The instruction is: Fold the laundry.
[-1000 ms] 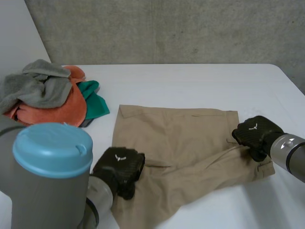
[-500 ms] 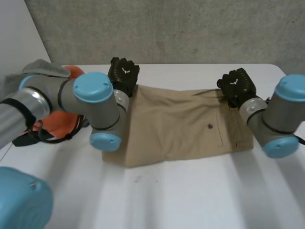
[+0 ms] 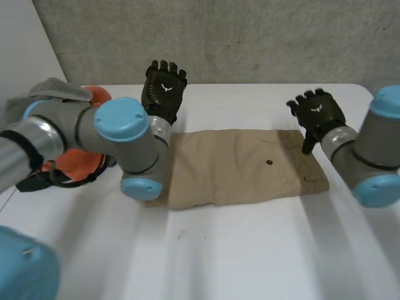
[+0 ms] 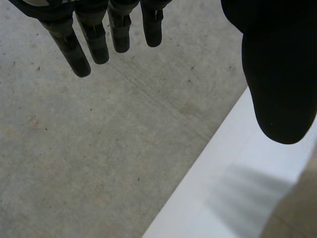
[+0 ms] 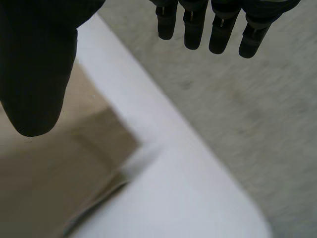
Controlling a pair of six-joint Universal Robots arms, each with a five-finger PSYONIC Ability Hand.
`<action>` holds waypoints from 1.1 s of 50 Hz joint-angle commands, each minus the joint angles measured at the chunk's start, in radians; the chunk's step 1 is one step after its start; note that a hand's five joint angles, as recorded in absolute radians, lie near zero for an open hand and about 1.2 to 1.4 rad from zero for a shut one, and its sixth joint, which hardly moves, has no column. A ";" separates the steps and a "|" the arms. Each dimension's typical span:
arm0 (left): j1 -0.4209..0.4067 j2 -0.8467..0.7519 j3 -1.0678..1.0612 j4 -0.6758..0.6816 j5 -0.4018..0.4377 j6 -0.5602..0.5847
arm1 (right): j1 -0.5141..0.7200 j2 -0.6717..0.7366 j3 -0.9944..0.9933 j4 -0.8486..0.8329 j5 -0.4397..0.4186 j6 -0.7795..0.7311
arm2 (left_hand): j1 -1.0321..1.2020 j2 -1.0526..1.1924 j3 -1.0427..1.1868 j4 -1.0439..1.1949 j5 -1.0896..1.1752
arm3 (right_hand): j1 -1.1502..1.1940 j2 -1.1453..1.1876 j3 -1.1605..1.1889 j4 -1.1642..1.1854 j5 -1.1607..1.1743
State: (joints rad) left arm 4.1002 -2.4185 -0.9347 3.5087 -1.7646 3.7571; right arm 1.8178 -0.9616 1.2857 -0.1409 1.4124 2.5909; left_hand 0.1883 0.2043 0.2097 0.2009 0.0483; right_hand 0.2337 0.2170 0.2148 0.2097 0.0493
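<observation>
Tan shorts (image 3: 244, 167) lie folded in half on the white table (image 3: 250, 250), a dark button on the upper layer. My left hand (image 3: 163, 87) hovers just past the shorts' far left corner, fingers straight and spread, holding nothing. In the left wrist view its fingers (image 4: 94, 37) and thumb (image 4: 277, 84) stand wide apart over the table's far edge. My right hand (image 3: 317, 112) is above the shorts' far right corner, open and empty. The right wrist view shows its thumb (image 5: 34, 74) over that tan corner (image 5: 74, 158) and its fingers (image 5: 218, 25) spread.
A pile of grey, orange and green cloths (image 3: 69, 134) sits at the table's left, partly behind my left arm (image 3: 119, 144). A grey concrete floor shows beyond the far edge. Bare table lies in front of the shorts.
Both hands carried the shorts' near edge to the far edge, folding them in half. Since then both hands have let go, opened and lifted off the far corners.
</observation>
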 commanded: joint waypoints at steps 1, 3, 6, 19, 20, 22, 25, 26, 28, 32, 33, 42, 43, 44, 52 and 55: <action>-0.011 0.182 -0.263 0.000 0.005 -0.140 | -0.074 -0.083 0.121 0.175 -0.099 0.064 | -0.014 -0.030 -0.035 -0.026 -0.048 | 0.066 0.082 0.084 0.090 0.075; -0.014 0.200 -0.298 0.000 0.007 -0.166 | -0.081 -0.080 0.138 0.166 -0.112 0.060 | -0.014 -0.030 -0.035 -0.026 -0.048 | 0.074 0.091 0.093 0.098 0.084; -0.020 0.216 -0.349 -0.002 0.010 -0.195 | -0.084 -0.045 0.152 0.127 -0.115 0.057 | -0.014 -0.030 -0.035 -0.026 -0.048 | 0.133 0.150 0.152 0.157 0.143; -0.032 0.266 -0.418 -0.004 0.007 -0.200 | -0.179 0.009 0.161 0.014 -0.020 0.003 | -0.014 -0.030 -0.035 -0.026 -0.048 | 1.163 1.179 1.181 1.187 1.172; -0.032 0.288 -0.427 -0.002 0.007 -0.198 | -0.192 -0.009 0.165 0.003 -0.006 -0.003 | -0.014 -0.030 -0.035 -0.026 -0.048 | 1.163 1.179 1.181 1.187 1.172; -0.032 0.308 -0.437 -0.002 0.007 -0.200 | -0.215 -0.079 0.190 -0.008 0.014 -0.052 | -0.014 -0.030 -0.035 -0.026 -0.048 | 1.163 1.179 1.181 1.187 1.172; -0.032 0.349 -0.461 -0.002 0.007 -0.201 | -0.218 -0.120 0.207 -0.005 0.025 -0.136 | -0.014 -0.030 -0.035 -0.026 -0.048 | 1.163 1.179 1.181 1.187 1.172; -0.032 0.361 -0.470 -0.002 0.007 -0.201 | -0.215 -0.135 0.221 -0.005 0.033 -0.202 | -0.014 -0.030 -0.035 -0.026 -0.048 | 1.163 1.179 1.181 1.187 1.172; -0.031 0.389 -0.496 -0.002 0.005 -0.201 | -0.213 -0.144 0.230 -0.009 0.033 -0.297 | -0.014 -0.030 -0.035 -0.026 -0.048 | 1.163 1.179 1.181 1.187 1.172; -0.031 0.430 -0.536 -0.002 0.005 -0.203 | -0.142 -0.158 0.230 -0.028 0.017 -0.399 | -0.014 -0.030 -0.035 -0.026 -0.048 | 1.163 1.179 1.181 1.187 1.172; -0.029 0.446 -0.552 -0.002 0.007 -0.201 | -0.100 -0.161 0.225 -0.037 0.014 -0.406 | -0.014 -0.030 -0.035 -0.026 -0.048 | 1.163 1.179 1.181 1.187 1.172; -0.023 0.496 -0.612 0.001 -0.001 -0.209 | 0.291 -0.128 0.285 -0.236 -0.254 -0.437 | -0.014 -0.030 -0.035 -0.026 -0.048 | 1.163 1.179 1.181 1.187 1.172; -0.021 0.499 -0.613 0.001 -0.001 -0.210 | 0.304 -0.115 0.291 -0.239 -0.268 -0.443 | -0.014 -0.030 -0.035 -0.026 -0.048 | 1.163 1.179 1.181 1.187 1.172; -0.021 0.501 -0.615 0.001 -0.001 -0.215 | 0.326 -0.083 0.296 -0.239 -0.301 -0.465 | -0.014 -0.030 -0.035 -0.026 -0.048 | 1.163 1.179 1.181 1.187 1.172; -0.011 0.498 -0.592 0.007 0.000 -0.241 | 0.333 -0.066 0.307 -0.241 -0.346 -0.465 | -0.014 -0.030 -0.035 -0.026 -0.048 | -0.041 -0.024 -0.022 -0.017 -0.031; -0.012 0.489 -0.560 0.010 0.002 -0.243 | 0.275 -0.150 0.310 -0.239 -0.342 -0.314 | -0.014 -0.030 -0.035 -0.026 -0.048 | -0.059 -0.042 -0.040 -0.035 -0.049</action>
State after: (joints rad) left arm 4.0866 -1.9172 -1.5415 3.5127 -1.7653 3.5235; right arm 2.1637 -1.0187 1.5928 -0.3880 1.0618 2.1042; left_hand 0.1883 0.2043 0.2097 0.2010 0.0483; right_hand 0.4460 0.4735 0.5211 0.5217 0.3264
